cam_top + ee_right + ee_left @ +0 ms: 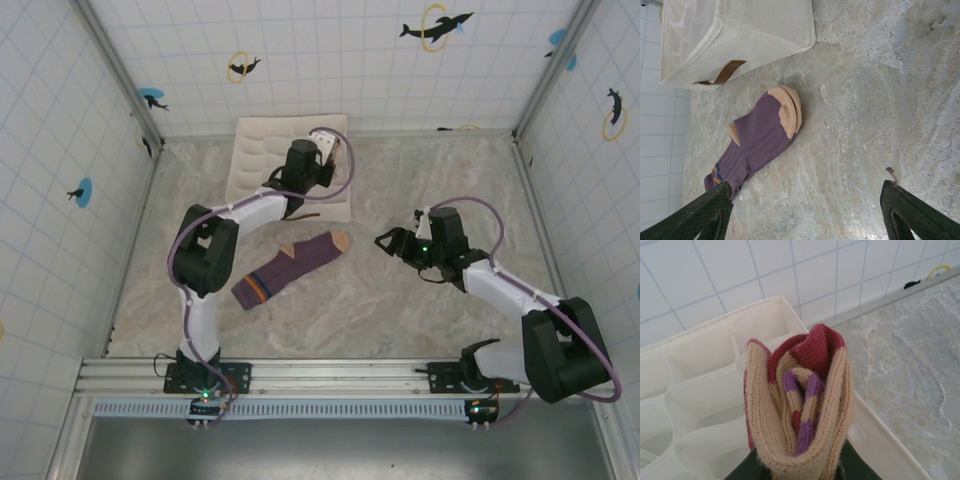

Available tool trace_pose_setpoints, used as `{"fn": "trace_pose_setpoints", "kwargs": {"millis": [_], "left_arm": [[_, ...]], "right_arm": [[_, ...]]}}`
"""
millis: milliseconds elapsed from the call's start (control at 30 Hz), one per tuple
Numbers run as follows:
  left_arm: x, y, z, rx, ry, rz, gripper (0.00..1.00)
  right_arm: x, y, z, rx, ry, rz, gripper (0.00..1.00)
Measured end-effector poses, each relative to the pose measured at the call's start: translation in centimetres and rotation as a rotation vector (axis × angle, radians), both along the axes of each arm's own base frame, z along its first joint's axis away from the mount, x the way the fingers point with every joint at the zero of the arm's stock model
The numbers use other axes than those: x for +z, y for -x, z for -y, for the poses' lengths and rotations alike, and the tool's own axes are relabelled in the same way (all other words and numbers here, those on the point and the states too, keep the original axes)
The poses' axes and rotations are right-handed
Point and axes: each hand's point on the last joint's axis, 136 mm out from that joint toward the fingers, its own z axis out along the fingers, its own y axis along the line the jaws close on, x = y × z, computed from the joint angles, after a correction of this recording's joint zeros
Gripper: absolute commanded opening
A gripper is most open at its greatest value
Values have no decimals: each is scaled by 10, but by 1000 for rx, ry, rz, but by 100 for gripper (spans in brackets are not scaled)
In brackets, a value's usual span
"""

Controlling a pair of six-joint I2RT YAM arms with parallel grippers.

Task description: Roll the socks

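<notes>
- The box (255, 165) stands at the far left of the table (420, 320), close to the back wall. It is white cloth, split into small cells, with a brown strap (722, 73) on its side.
- The left gripper (308, 165) is over the right part of the box. Its jaws are narrow and clamped on the beige sock (800, 400).
- The beige sock is rolled into a tight bundle. The dark red toe curls over the top, and the red and purple cuff stripes are tucked in the middle. In the left wrist view it hangs above the cells along the box's right edge. Whether it touches the box cannot be told.
- The purple sock (290, 265) lies flat and unrolled on the table, near the front of the box but apart from it. Its tan toe points to the far right, and its orange-striped cuff points to the near left.
- The right gripper (395, 243) is to the right of the purple sock's toe, near it but clear of it. Its jaws are wide apart with nothing between them, and bare table shows between the fingers (900, 210) in the right wrist view.
</notes>
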Motion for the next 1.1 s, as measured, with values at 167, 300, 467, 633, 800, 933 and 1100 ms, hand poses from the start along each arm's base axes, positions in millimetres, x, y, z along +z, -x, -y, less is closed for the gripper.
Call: {"fn": "trace_pose_setpoints", "kwargs": {"millis": [167,300,467,633,800,933,1100], "left_arm": [[5,-3,7,-26,11,22,0],[4,-1,10,-47,19,35,0],[-23,10,6,-69,-2,23,0],[-42,20,3,-91,-25,16,0],[-37,24,1,-93,-6,54,0],[-34,29,0,-105,13,80,0],[-32,35,8,-160,46,90,0]], "right_arm": [[-1,0,0,-3,-2,-7,77],[-9,-1,0,-14,1,-45,68],[-1,-22,-13,-22,-9,-59,51],[28,-62,-43,-20,-32,-22,50],[40,-89,-66,-46,-12,-10,47],[31,-103,-73,-95,-2,-44,41],[14,-119,-75,-149,30,-102,37]]}}
